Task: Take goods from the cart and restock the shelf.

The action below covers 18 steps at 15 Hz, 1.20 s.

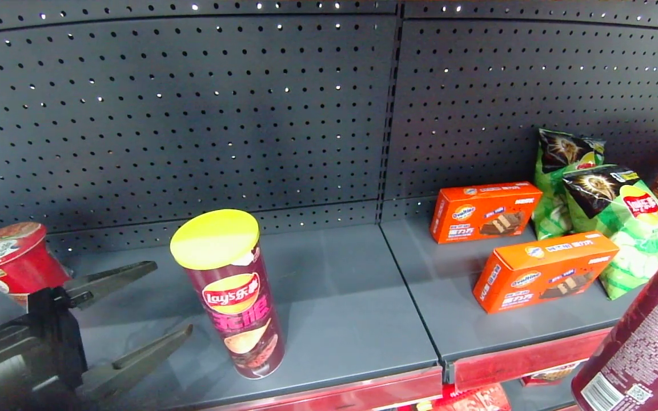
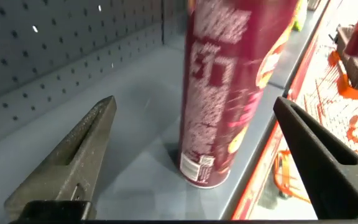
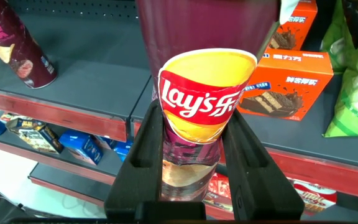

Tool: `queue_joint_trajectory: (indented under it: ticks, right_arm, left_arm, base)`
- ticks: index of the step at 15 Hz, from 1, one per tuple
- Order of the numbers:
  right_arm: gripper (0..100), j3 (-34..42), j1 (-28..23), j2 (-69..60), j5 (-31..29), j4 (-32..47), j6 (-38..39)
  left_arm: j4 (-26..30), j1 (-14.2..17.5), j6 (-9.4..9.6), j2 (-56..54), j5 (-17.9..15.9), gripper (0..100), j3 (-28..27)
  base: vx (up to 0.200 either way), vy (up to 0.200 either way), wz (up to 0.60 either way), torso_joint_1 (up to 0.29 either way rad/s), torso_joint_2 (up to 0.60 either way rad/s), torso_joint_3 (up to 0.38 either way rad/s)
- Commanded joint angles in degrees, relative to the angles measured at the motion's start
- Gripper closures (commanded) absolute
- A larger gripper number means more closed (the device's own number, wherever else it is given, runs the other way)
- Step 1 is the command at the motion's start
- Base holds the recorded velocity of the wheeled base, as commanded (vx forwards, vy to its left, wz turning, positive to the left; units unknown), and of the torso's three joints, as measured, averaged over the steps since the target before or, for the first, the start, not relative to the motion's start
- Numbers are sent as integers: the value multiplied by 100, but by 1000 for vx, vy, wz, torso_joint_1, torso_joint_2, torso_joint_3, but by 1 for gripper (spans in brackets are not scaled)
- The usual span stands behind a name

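Left pincer [image 1: 172,295], released, sits just beside an upright maroon yellow-lidded chip can [image 1: 237,302] on the grey metal shelf [image 1: 352,297]; right pincer [image 3: 197,115] grasps a second maroon chip can [image 3: 207,74].

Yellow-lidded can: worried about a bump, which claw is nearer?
Left. The left claw is open just beside the can; the right claw, holding a second can, is far off.

A shop: pegboard-backed shelf [image 1: 329,297] stocked with packaged snacks [image 1: 620,222].
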Motion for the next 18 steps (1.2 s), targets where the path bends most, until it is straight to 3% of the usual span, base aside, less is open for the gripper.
queue_joint_trajectory:
  ticks: [1,4,6,7,8,11,13,14,15,18]
  right_arm:
    - [100,-9,7,-1,-1,-3,10]
    - [100,-9,7,-10,-1,-3,10]
    - [100,-1,7,-10,-10,-3,10]
    - [100,-9,7,-1,-1,-3,10]
    - [100,-9,7,-1,-10,-3,10]
    - [100,-9,-2,-1,-10,-3,10]
    - [100,-9,7,-1,-10,-12,1]
    - [100,-53,7,8,-10,-21,1]
    - [100,-106,7,26,-1,-56,1]
    - [100,-255,-2,52,-1,-91,-34]
  left_arm:
    - [4,62,-6,-329,0,0,22]
    - [13,484,-32,-750,0,0,145]
    - [13,581,-93,-909,0,0,163]
    - [4,607,-296,-1216,114,0,110]
    - [4,607,-340,-1357,299,0,110]
    - [250,607,-313,-1796,852,0,233]
    - [725,607,-278,-2157,1178,0,242]
    - [1419,607,-137,-2675,1793,0,198]
    - [1859,607,-85,-3097,2171,0,189]
    - [3731,634,-76,-4670,2575,0,-4]
  base:
    - [0,0,0,0,0,0]
    - [0,0,0,0,0,0]
    - [0,0,0,0,0,0]
    - [0,0,0,0,0,0]
    - [0,0,0,0,0,0]
    - [0,0,0,0,0,0]
    - [0,0,0,0,0,0]
    - [0,0,0,0,0,0]
    - [0,0,0,0,0,0]
    - [0,0,0,0,0,0]
